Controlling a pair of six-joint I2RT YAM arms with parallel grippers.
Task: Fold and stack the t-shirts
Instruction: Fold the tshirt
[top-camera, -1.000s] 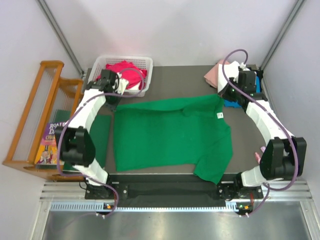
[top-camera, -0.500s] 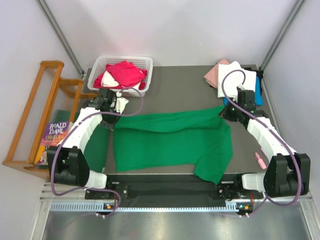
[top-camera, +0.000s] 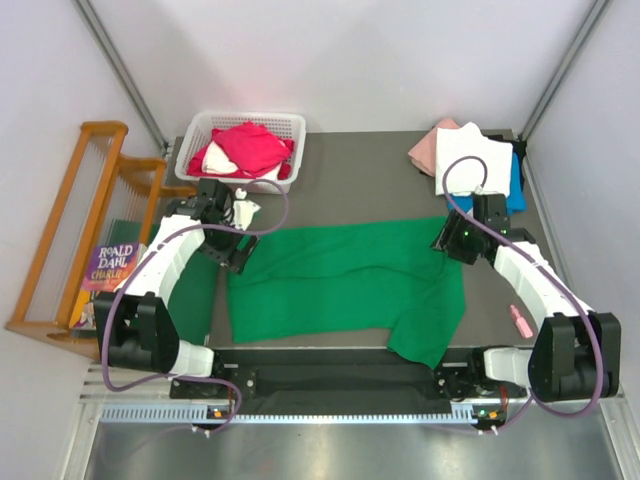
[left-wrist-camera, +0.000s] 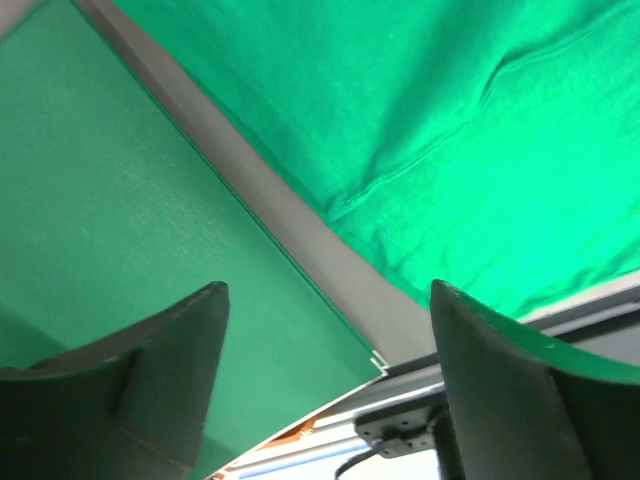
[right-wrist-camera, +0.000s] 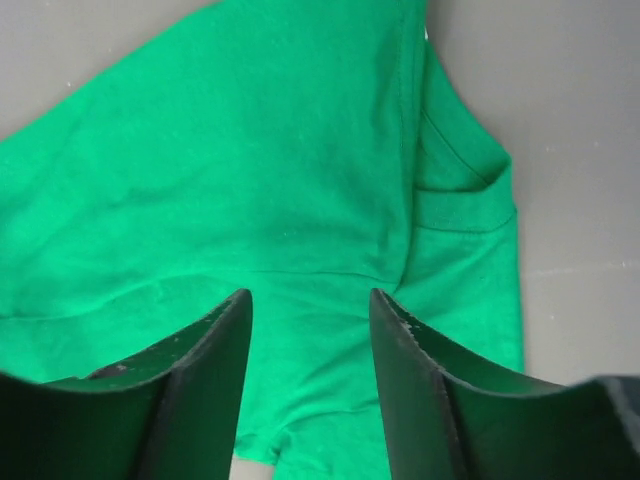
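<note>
The green tee (top-camera: 340, 285) lies flat in the middle of the table (top-camera: 360, 180). Its far edge is folded over toward the near side, and one sleeve hangs down at the lower right of the top view.

The left gripper (top-camera: 235, 255) sits at the tee's upper-left corner, where cloth, table and the darker mat (top-camera: 203, 275) meet. Its wrist view shows the fingers (left-wrist-camera: 180, 350) spread wide with nothing between them – released. Below them are the mat at left, a strip of grey table, and the tee at upper right.

The right gripper (top-camera: 447, 240) is at the tee's upper-right corner. In its wrist view the fingers (right-wrist-camera: 215, 360) stand apart above the cloth with the tee showing through the gap, so it too is released. The folded sleeve is at the right of that frame.

At the upper left of the top view a white basket (top-camera: 290, 125) holds a red tee (top-camera: 250, 145). At the upper right a pink tee (top-camera: 428, 150), a white tee (top-camera: 462, 160) and a blue tee (top-camera: 516, 190) lie together – the white one on top.
</note>
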